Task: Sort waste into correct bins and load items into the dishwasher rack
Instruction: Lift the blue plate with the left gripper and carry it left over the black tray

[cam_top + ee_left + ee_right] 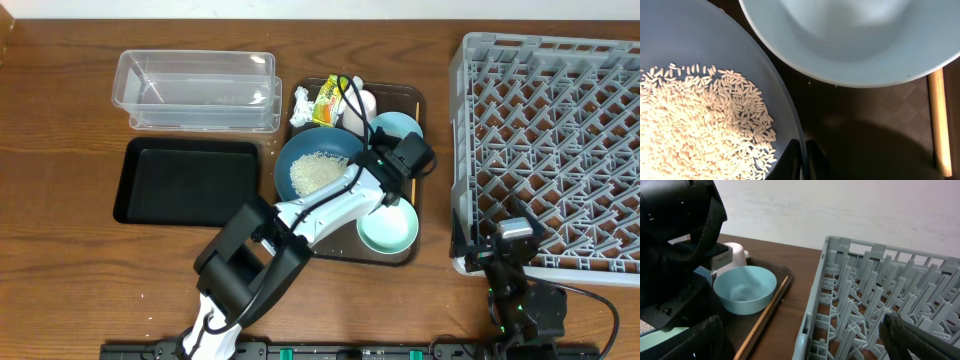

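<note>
The large blue bowl (330, 146) (690, 45) holds a heap of white rice (316, 173) (700, 120) and stands on the brown serving tray (412, 98). My left gripper (367, 172) (804, 160) is shut on the bowl's right rim, one finger inside and one outside. A small pale blue bowl (395, 128) (855, 40) (745, 289) sits just beyond, and a mint bowl (388, 228) nearer. The white cup (364, 101) (737, 254), snack wrapper (327, 100) and wooden stick (938, 120) (762, 317) also lie on that tray. My right gripper (515, 240) (805, 345) hangs open at the rack's (550, 130) near-left corner.
A clear plastic tub (195, 90) stands at the back left, with the shallow black tray (185, 180) in front of it. The grey rack (880, 295) fills the right side of the table. My left arm reaches across the brown tray's front.
</note>
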`<control>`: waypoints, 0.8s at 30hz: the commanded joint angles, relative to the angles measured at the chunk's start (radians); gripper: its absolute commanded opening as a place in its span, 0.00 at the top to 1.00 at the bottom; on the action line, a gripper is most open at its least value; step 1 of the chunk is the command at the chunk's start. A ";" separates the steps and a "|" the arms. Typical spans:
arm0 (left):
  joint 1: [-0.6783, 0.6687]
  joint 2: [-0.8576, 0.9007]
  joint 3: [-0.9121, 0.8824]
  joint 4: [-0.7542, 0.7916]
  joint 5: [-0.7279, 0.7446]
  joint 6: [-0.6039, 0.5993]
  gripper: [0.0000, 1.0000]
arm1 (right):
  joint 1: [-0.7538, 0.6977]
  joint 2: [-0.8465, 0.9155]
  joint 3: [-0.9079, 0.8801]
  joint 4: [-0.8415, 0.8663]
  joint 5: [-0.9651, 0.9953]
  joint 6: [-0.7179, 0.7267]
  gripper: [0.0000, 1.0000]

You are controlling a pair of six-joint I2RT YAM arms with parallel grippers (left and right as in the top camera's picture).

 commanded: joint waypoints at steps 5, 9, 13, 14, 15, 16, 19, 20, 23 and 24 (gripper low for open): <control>-0.011 -0.052 0.010 -0.018 -0.118 -0.005 0.94 | -0.006 -0.002 -0.003 -0.002 0.003 -0.010 0.01; -0.013 -0.100 0.010 -0.033 -0.141 -0.001 0.94 | -0.006 -0.002 -0.003 -0.002 0.003 -0.010 0.01; -0.014 -0.152 0.010 -0.045 -0.141 0.008 0.94 | -0.006 -0.002 -0.003 -0.002 0.003 -0.010 0.01; -0.015 -0.166 0.010 -0.051 -0.143 0.010 0.94 | -0.006 -0.002 -0.003 -0.002 0.003 -0.010 0.01; -0.016 -0.179 0.010 -0.058 -0.153 0.010 0.94 | -0.006 -0.002 -0.003 -0.002 0.003 -0.010 0.01; -0.018 -0.196 0.010 -0.068 -0.171 0.010 0.94 | -0.006 -0.002 -0.003 -0.002 0.003 -0.010 0.01; -0.020 -0.234 0.010 -0.089 -0.199 0.010 0.94 | -0.006 -0.002 -0.003 -0.002 0.003 -0.010 0.01; -0.020 -0.249 0.010 -0.095 -0.201 0.011 0.94 | -0.006 -0.002 -0.003 -0.002 0.003 -0.010 0.01; -0.017 -0.290 0.010 -0.111 -0.200 0.009 0.94 | -0.006 -0.002 -0.003 -0.002 0.003 -0.010 0.01; -0.017 -0.304 0.010 -0.114 -0.200 0.008 0.94 | -0.006 -0.002 -0.003 -0.002 0.003 -0.010 0.01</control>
